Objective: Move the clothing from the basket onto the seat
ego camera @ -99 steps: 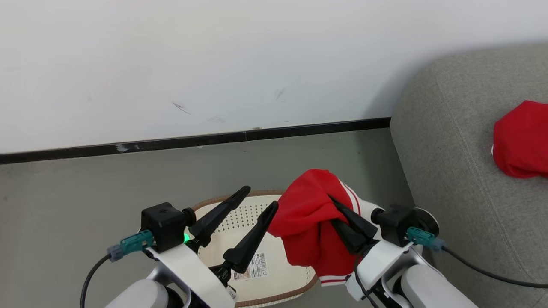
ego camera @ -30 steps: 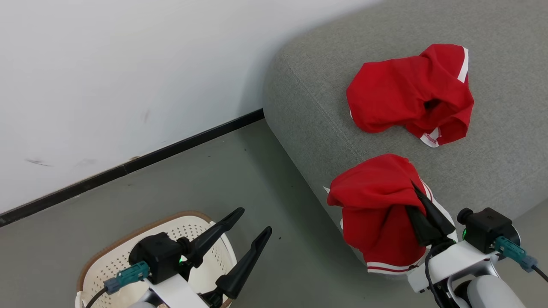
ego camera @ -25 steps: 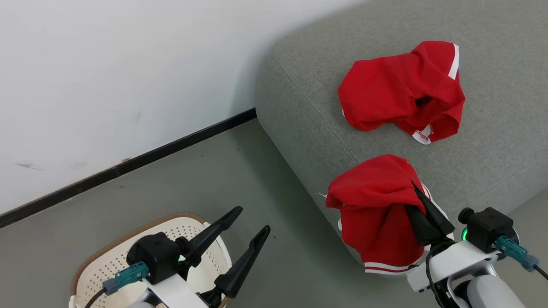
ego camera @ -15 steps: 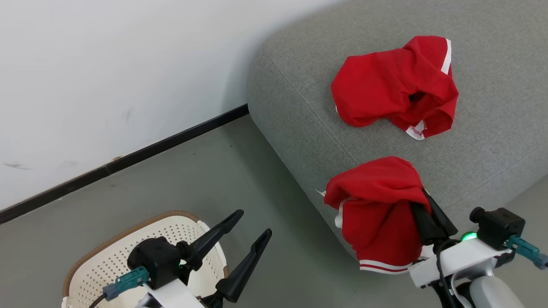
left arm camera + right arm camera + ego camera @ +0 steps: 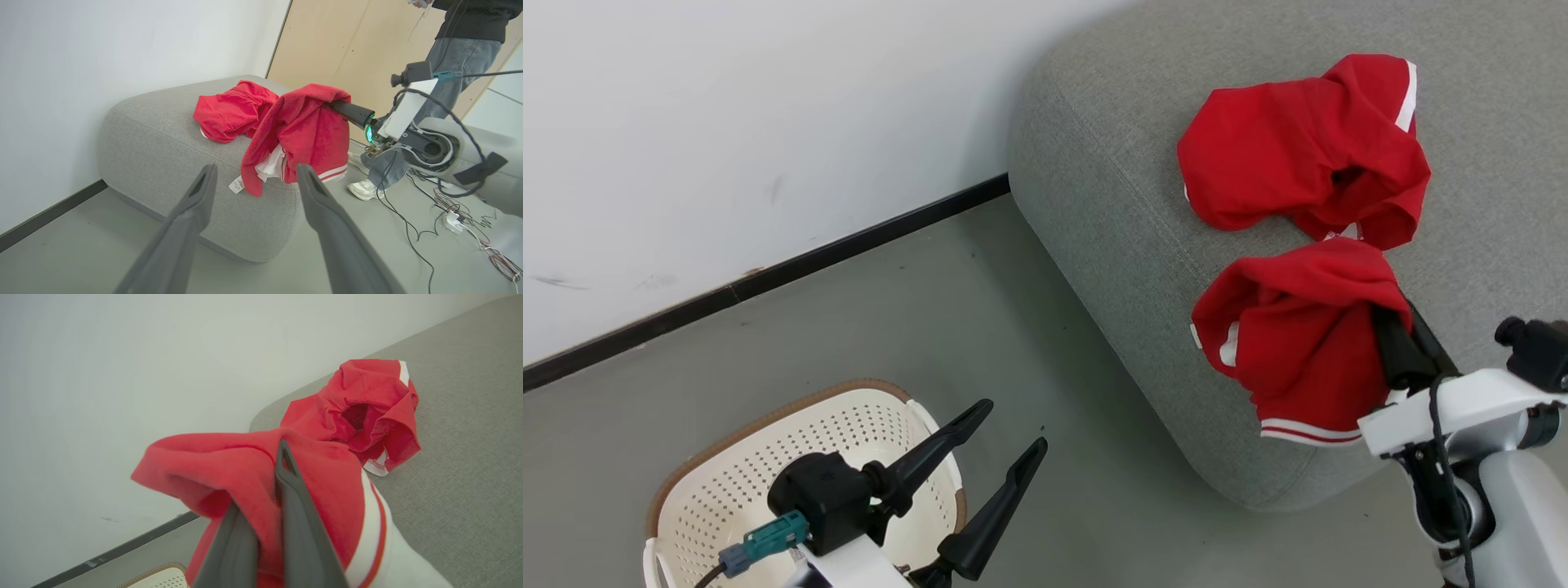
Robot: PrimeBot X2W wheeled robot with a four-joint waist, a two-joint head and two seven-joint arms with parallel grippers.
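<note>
My right gripper [image 5: 1393, 325] is shut on a red garment with white trim [image 5: 1298, 343], which hangs from it above the near edge of the grey seat [image 5: 1111, 212]. The fingertips are buried in the cloth, as the right wrist view shows [image 5: 265, 477]. A second red garment [image 5: 1298, 155] lies crumpled on the seat just beyond the held one. The cream basket [image 5: 727, 490] stands on the floor at lower left. Above it my left gripper [image 5: 1013, 425] stands open with nothing between its fingers, pointing toward the seat [image 5: 163, 134].
A white wall with a black skirting strip [image 5: 768, 273] runs behind the basket and the seat. In the left wrist view a person [image 5: 461, 49] stands beyond the seat, with cables [image 5: 449, 212] on the grey floor near their feet.
The head camera has turned from the basket to the seat. My right gripper has carried the red garment up and farther over the seat, close to the lying garment. The left gripper stays open.
</note>
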